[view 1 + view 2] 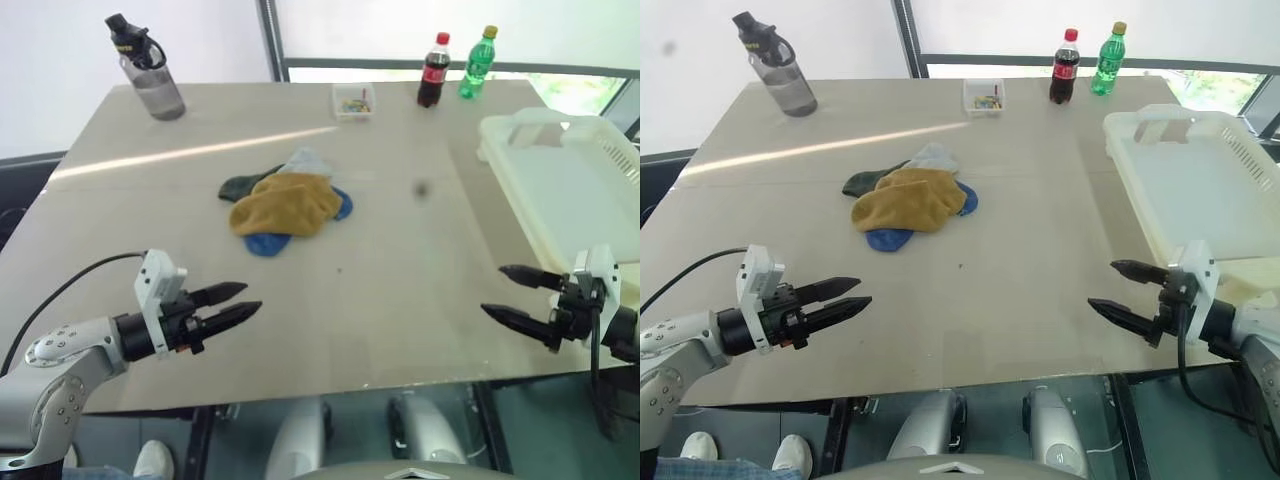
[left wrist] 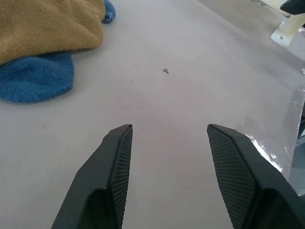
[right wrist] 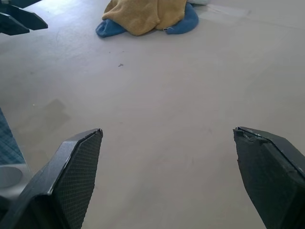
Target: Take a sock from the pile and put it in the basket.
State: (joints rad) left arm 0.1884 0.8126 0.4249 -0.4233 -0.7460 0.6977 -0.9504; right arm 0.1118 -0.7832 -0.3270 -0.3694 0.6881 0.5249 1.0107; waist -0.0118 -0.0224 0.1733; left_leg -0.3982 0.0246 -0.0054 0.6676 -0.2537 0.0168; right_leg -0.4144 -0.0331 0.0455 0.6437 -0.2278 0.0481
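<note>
The pile (image 1: 285, 207) of socks lies mid-table: a mustard yellow sock on top, blue below it, dark green and light grey behind. The pale cream basket (image 1: 560, 190) sits at the table's right edge, with nothing visible in it. My left gripper (image 1: 240, 300) hovers over the near left of the table, short of the pile, its jaws open and empty. My right gripper (image 1: 500, 292) hovers over the near right, beside the basket's near corner, jaws spread wide with nothing between them. In the left wrist view the yellow and blue socks (image 2: 43, 47) lie ahead of the fingers.
A grey water bottle (image 1: 150, 70) stands at the far left corner. A small clear box (image 1: 354, 101), a cola bottle (image 1: 433, 71) and a green bottle (image 1: 478, 63) stand along the far edge. Bare tabletop (image 1: 400, 250) stretches between pile and basket.
</note>
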